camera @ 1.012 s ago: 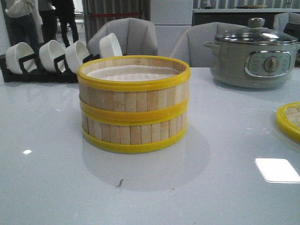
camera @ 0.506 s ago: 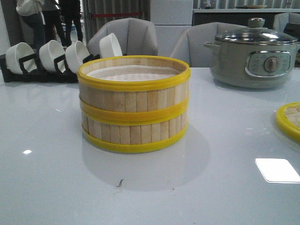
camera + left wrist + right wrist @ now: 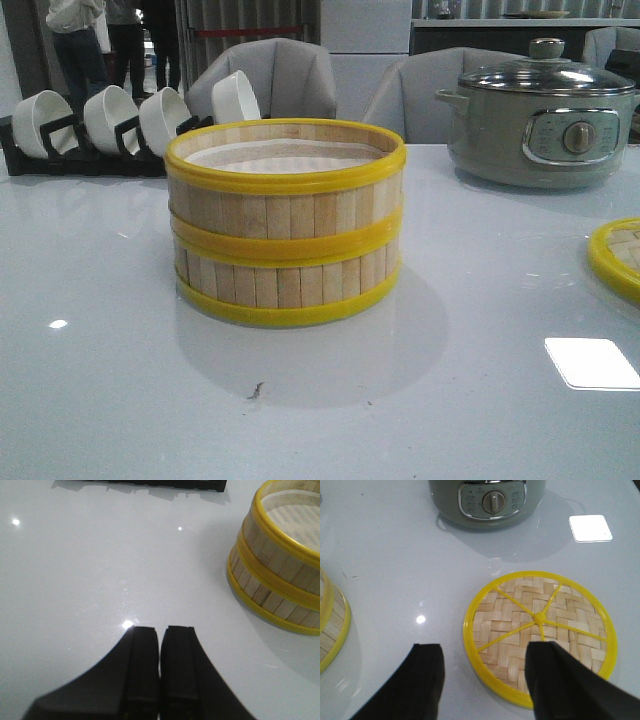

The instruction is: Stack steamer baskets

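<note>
Two baskets (image 3: 285, 222) stand stacked one on the other on the white bench (image 3: 100, 400), rims aligned, the upper one open at the top with a pale liner showing inside. In the left wrist view the stack (image 3: 280, 570) sits ahead of the left hand (image 3: 160, 635) and off to one side, well apart from it. That hand is clenched, its two black fingers (image 3: 142, 670) pressed together with only a thin seam between them, gripping nothing and hanging above bare bench.

The lid (image 3: 540, 632), woven bamboo in a yellow rim with yellow spokes meeting at a central hub, lies flat on the bench directly ahead of the right hand (image 3: 487, 680). That hand is released, its fingers (image 3: 427, 680) spread wide; one finger overlaps the near edge of the lid in the picture, but whether it touches cannot be told. An edge of the stack shows off to the other finger's side.

Beyond the lid stands the pot (image 3: 490, 502), grey-green with a glass cover, a round dial and a small panel of markings too blurred to read. No brand or writing is legible anywhere.

Beyond the stack, white bowls (image 3: 110, 120) stand on edge in a black rack (image 3: 80, 160).
</note>
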Available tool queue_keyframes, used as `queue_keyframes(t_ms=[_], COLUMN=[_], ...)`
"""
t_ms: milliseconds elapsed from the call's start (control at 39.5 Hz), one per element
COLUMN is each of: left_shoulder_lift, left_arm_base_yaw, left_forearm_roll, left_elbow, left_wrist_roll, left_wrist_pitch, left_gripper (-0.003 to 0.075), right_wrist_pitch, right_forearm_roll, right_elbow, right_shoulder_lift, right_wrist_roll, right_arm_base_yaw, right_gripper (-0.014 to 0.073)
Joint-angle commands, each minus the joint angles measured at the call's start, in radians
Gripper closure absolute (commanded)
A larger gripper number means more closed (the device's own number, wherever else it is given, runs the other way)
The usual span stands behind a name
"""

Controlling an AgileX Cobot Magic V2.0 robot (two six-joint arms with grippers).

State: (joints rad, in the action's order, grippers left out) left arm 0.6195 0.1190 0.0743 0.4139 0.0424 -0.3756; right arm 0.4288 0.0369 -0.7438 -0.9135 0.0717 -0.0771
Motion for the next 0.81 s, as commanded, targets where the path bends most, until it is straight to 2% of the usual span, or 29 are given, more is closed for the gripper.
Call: queue_keyframes(t_ms=[0,278,430,632,734,784], left_shoulder_lift=[-0.003,-0.003,-0.003,-0.003,-0.003,-0.003], left_arm_base_yaw=[0.001,0.001,0.001,0.001,0.001,0.001], left_forearm_roll=[0.008,0.008,0.008,0.008,0.008,0.008], left_elbow=[0.03,0.03,0.03,0.03,0.03,0.03], left_wrist_roll=[0.009,0.009,0.009,0.009,0.009,0.009], left_wrist_pitch=[0.084,0.084,0.084,0.084,0.084,0.084], left_gripper=[0.0634,0.0634,0.0634,0.0634,0.0634,0.0634], right_wrist_pitch=[-0.066,0.0,0.021,0.123,0.181,0.198], right_forearm_roll=[-0.004,-0.004,-0.004,-0.004,-0.004,-0.004], right_elbow=[-0.037,-0.037,-0.036,-0.036,-0.036,-0.036], right_shoulder_lift=[0.007,0.007,0.007,0.007,0.007,0.007], right_wrist_roll=[-0.003,-0.003,-0.003,-0.003,-0.004,-0.004], right_arm_base_yaw=[-0.002,-0.002,-0.002,-0.002,-0.002,-0.002], right_gripper=[0.0171,0.0564,0.0558,0.0539,0.0421,0.0324])
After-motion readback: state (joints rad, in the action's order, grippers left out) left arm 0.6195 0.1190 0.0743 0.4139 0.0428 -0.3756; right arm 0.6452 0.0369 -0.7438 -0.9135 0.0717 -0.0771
